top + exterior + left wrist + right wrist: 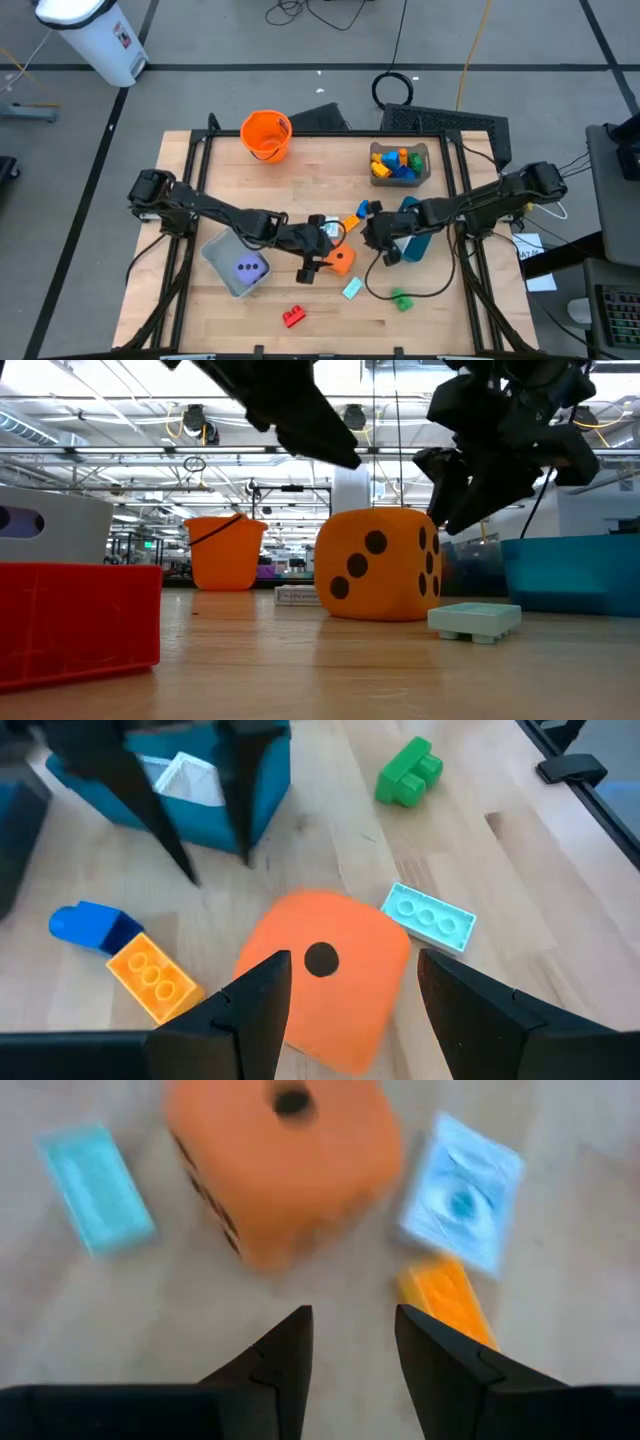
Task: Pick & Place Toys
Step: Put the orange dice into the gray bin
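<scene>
Toys: partly binned, sorting in progress.
My left gripper (350, 1005) is hovering, fingers apart and empty, over the orange dotted foam die (325, 975); red plastic block (293, 317) is awaiting pickup.

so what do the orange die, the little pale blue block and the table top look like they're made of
Orange die: likely soft foam or plush; matte, with rounded, slightly bulging edges and flat black dots.
Pale blue block: hard moulded plastic, smooth, with round studs on top and crisp edges.
Table top: light wood, probably sealed boards; visible grain and plank lines, with a faint sheen in the low view.
</scene>
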You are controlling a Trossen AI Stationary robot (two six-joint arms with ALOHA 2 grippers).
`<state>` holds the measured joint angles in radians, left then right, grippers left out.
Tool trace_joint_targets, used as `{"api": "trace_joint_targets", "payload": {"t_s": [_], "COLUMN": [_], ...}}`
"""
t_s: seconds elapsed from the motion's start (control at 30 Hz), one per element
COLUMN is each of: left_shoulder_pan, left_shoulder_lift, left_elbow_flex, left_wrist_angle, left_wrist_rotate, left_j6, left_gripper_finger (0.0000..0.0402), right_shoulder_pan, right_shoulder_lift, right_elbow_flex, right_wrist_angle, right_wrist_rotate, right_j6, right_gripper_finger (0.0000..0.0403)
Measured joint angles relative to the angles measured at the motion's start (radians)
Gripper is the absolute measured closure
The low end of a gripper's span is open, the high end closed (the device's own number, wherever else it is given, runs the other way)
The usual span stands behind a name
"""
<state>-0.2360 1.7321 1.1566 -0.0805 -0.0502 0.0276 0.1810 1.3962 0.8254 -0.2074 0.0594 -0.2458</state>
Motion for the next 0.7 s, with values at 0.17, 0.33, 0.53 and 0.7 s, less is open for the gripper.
{"api": "trace_joint_targets", "payload": {"t_s": [0.17,0.33,0.53,0.7], "left_shoulder_pan": [-0.027,-0.033,-0.034,-0.034], "left_shoulder_lift": [0.003,0.007,0.007,0.007], "left_elbow_flex": [0.108,0.160,0.159,0.158], "left_wrist_angle": [-0.172,-0.234,-0.223,-0.206], "left_wrist_rotate": [-0.049,-0.055,-0.056,-0.056], "left_j6": [0.000,-0.027,-0.050,-0.083], "left_gripper_finger": [0.0174,0.0174,0.0174,0.0174], "right_shoulder_pan": [0.004,0.008,0.082,0.149], "right_shoulder_lift": [-0.060,-0.068,0.000,0.038], "right_elbow_flex": [-0.006,-0.041,-0.058,-0.059], "right_wrist_angle": [-0.066,-0.054,-0.048,0.019], "right_wrist_rotate": [0.094,-0.026,-0.086,-0.088], "right_j6": [0.039,0.183,0.242,0.240], "right_gripper_finger": [0.0266,0.0266,0.0266,0.0266]}}
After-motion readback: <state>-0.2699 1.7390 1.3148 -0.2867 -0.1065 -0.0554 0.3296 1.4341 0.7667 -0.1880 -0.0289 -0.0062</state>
